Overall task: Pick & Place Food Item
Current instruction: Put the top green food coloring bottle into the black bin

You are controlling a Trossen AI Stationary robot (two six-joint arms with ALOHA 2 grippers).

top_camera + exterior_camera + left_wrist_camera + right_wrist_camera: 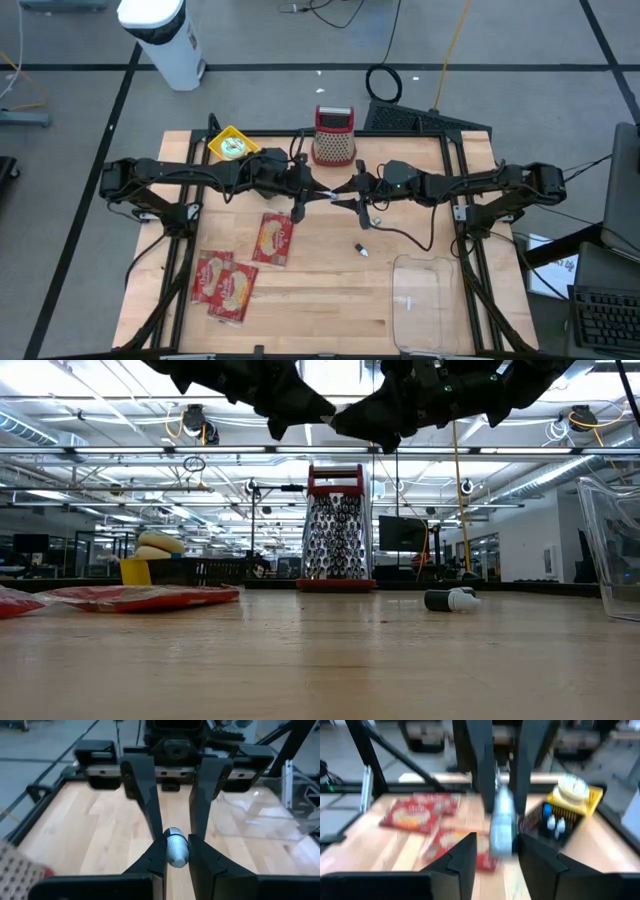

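A small silvery-white cylinder [175, 851] hangs in the air over the middle of the table, where the two arms meet tip to tip. My left gripper [176, 862] reaches in from the table's left and is shut on it. My right gripper [497, 855] faces it from the table's right and is open. Its fingers [197, 795] stand on either side of the cylinder's other end [502, 827] with a gap showing. Several red food packets [273, 238] [225, 285] lie flat on the table's left half. My left gripper pinches the cylinder between its two fingers, on the end nearest that arm [175, 857]. The fingers come nearly level from the table's left, and the cylinder lies roughly along them. It is lifted well clear of the table.
A clear plastic tub [425, 300] stands at the near right. A red-framed grater [334, 135] stands at the far middle, with a yellow basket [232, 146] to its left. A small dark and white piece [360, 250] lies on the wood under the arms.
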